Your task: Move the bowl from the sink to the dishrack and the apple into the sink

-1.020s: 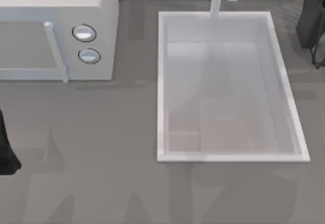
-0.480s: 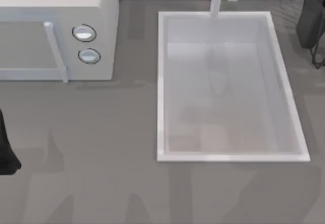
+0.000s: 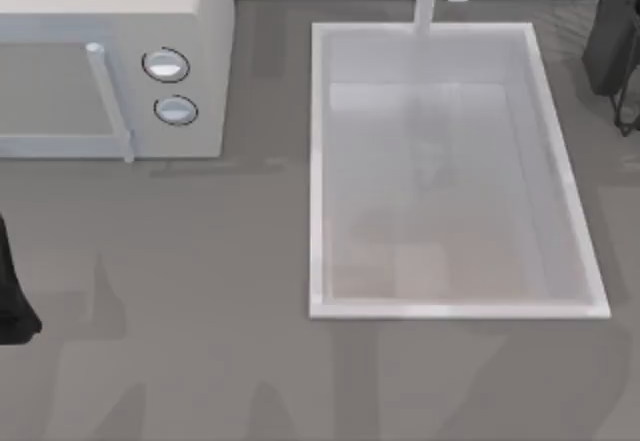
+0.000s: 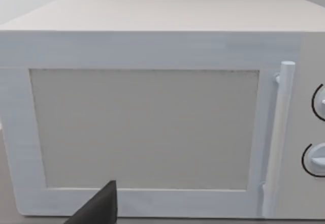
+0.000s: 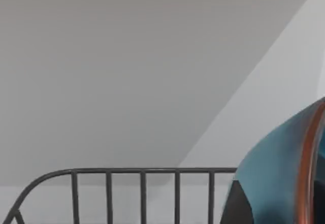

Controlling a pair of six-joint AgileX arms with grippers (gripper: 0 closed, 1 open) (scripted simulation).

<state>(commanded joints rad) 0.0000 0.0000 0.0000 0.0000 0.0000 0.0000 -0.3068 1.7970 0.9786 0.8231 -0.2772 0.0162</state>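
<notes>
Slippage is the worry: the right gripper (image 5: 242, 207), jaws clamped on the bowl (image 5: 277, 183), holds it rim-upright just above the dishrack (image 5: 142, 172) rail at the bench's far right corner. Letting go off-centre could roll it off the wires. The left gripper (image 4: 99, 209) is parked facing the microwave (image 4: 142, 127); I cannot tell its state.

Bowl (image 5: 284, 173) cut off at the right wrist view's edge, close against the right pincer, contact undeterminable; dishrack (image 5: 127, 183) wire frame partly seen beyond it; left gripper (image 4: 99, 209) shows one dark tip, finger state undeterminable.
</notes>
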